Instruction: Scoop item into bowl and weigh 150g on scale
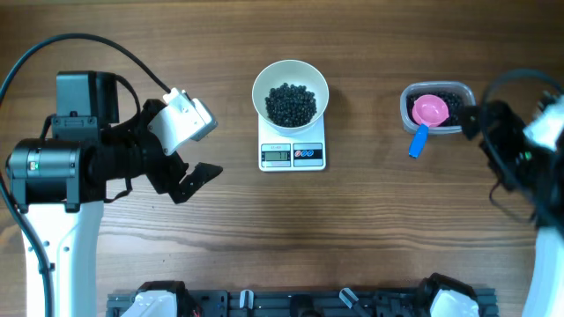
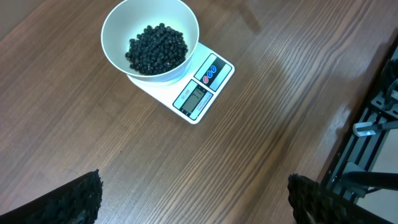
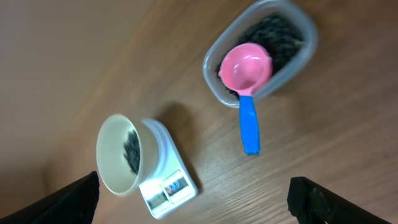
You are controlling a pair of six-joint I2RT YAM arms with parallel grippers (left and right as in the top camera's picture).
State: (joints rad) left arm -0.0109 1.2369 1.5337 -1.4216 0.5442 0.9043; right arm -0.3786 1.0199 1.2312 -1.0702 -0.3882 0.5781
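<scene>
Both gape wide and empty: left gripper (image 2: 196, 208) and right gripper (image 3: 199, 200) at opposite tabletop (image 1: 379, 238) edges; beads (image 1: 291, 104) lie in bowl (image 1: 261, 88) atop scale (image 1: 292, 155).

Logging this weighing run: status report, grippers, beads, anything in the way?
Left gripper open, empty. Right gripper open, scoop lying in tub. Beads in bowl on scale; display unreadable. Nothing in the way.
</scene>
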